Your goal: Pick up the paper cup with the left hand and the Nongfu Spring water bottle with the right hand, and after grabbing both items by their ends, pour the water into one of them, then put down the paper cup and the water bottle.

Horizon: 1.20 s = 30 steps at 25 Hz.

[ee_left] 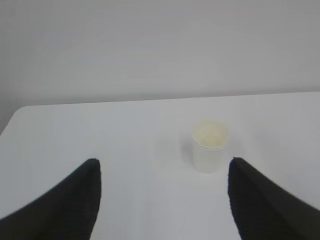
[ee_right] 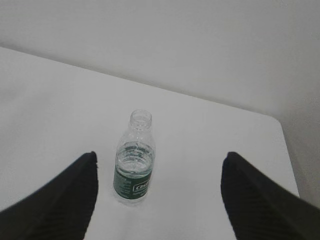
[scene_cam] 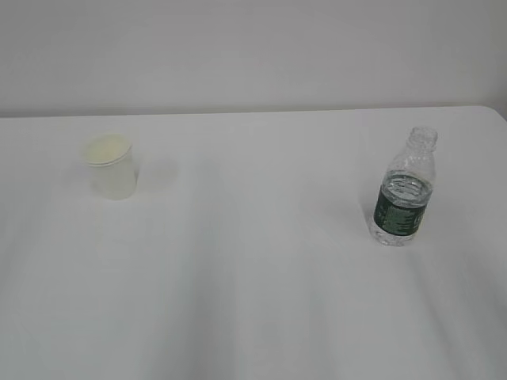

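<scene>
Table [scene_cam: 253,301], plain white, carries two items well apart. Small white tapered paper cup [scene_cam: 111,166] with rolled rim and cream inside stands upright on the left side. Small clear ribbed plastic Nongfu Spring water bottle [scene_cam: 403,190] with dark green label band, no cap, stands upright on the right side; water [scene_cam: 405,190] level sits near the top of the label. Left hand [ee_left: 162,200] hovers short of the cup, black fingers [ee_left: 65,205] spread wide, holding nothing. Right hand [ee_right: 159,200] hovers short of the bottle, fingers [ee_right: 260,205] spread wide, also holding nothing. Neither arm shows in the exterior view.
</scene>
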Available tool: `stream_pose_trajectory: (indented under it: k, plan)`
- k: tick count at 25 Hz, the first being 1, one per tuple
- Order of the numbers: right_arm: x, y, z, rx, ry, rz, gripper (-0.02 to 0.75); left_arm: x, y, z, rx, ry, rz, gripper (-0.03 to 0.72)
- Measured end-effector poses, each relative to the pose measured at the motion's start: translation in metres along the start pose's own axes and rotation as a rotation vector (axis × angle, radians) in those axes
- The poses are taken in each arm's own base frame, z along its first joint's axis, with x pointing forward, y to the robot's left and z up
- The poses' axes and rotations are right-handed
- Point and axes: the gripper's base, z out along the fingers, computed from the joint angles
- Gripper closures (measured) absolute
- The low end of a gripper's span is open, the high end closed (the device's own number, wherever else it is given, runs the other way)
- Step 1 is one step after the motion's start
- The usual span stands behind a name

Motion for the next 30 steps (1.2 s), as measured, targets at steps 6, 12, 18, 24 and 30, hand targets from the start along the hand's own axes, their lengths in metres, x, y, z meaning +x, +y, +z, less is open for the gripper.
stream_pose_trajectory:
  k: [6, 12, 18, 24, 30]
  plan:
    - [-0.005, 0.000, 0.010, 0.001, -0.029, 0.008, 0.152, -0.006, 0.002, 0.016, -0.012, -0.041, -0.005, 0.123]
    - [-0.008, 0.000, 0.027, -0.002, -0.040, 0.022, 0.152, -0.004, 0.004, 0.039, -0.021, -0.020, -0.009, 0.127]
    - [-0.005, 0.000, 0.051, -0.011, -0.001, 0.030, 0.152, -0.002, 0.006, 0.064, -0.035, -0.013, -0.011, 0.149]
    - [-0.002, 0.001, 0.074, -0.013, 0.011, 0.044, 0.153, 0.004, 0.008, 0.088, -0.047, 0.001, -0.012, 0.155]
    - [0.002, 0.002, 0.093, -0.013, 0.021, 0.052, 0.153, 0.012, 0.010, 0.107, -0.055, 0.026, -0.012, 0.157]
